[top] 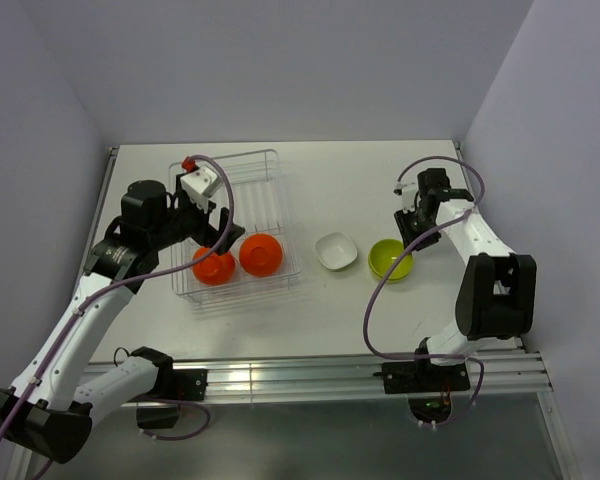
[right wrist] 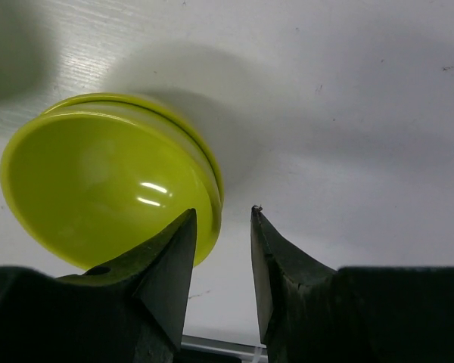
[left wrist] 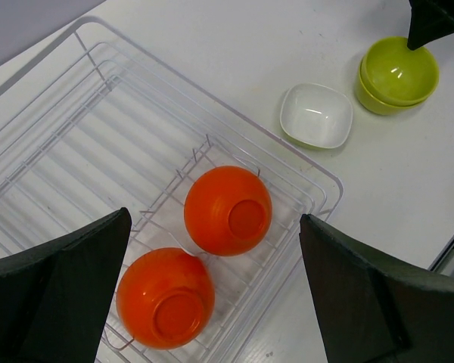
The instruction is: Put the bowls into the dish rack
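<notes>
I am working over a flat, matte white table [top: 310, 180], and the biggest thing on it is the dish rack [top: 245, 190], a low basket of thin silvery wire with ridged rows, sitting at the left. Two orange-red bowls [top: 213, 266] [top: 261, 254] are already lying upside down in its near end. My left pincer [left wrist: 212, 219] is hanging wide open above them, gripping nothing.

The white bowl [top: 335, 250], with its squarish rim, is sitting upright on the table just right of the rack. Beside it the lime green bowls [top: 390, 258] are nesting one inside the other.

I am holding my right pincer [right wrist: 222, 212] at a narrow gap at the green rim, one finger [right wrist: 166, 257] to the bowl side and one to the table side (not clamped, as far as I can see).

I am judging these bowls light, stiff and slick, being glossy plastic. The thin rim is the place to pinch, though the nested pair may be lifting together.
</notes>
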{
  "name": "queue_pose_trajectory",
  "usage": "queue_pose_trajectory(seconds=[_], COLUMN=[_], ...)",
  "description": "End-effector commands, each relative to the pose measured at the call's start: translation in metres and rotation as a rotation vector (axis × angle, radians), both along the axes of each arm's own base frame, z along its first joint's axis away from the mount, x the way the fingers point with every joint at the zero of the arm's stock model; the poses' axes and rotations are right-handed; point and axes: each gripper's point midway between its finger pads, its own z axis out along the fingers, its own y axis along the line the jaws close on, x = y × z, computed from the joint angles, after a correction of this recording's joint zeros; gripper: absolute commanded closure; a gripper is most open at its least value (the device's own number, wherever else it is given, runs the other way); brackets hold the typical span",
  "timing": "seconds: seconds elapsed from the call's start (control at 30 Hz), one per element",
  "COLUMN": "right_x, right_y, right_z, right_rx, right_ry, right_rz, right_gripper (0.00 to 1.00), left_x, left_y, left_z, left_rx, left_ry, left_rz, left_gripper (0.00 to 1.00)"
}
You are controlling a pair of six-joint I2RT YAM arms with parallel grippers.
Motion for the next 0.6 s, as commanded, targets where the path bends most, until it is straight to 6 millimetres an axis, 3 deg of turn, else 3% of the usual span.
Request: queue_pose_trajectory(seconds=[0.0, 0.2, 0.57], right_x=[0.006, 0.002, 0.004], right_y=[-0.004, -0.004, 0.007], right_z=[-0.008, -0.016, -0.009], right_rx=[-0.018, -0.016, 0.041], right_ry=[-0.009, 0.011, 0.014], right_rz=[0.004, 0.011, 0.035], right_gripper=[0.59, 0.63, 0.98], left_x=[0.001, -0.001, -0.001], left_y=[0.001, -0.001, -0.003], left_z=[0.01, 0.004, 0.004], left_rx=[-0.02, -0.027, -0.045], left_ry=[-0.039, -0.009, 0.004], left_rz=[0.006, -0.004, -0.001], left_gripper=[0.0, 0.01, 0.01])
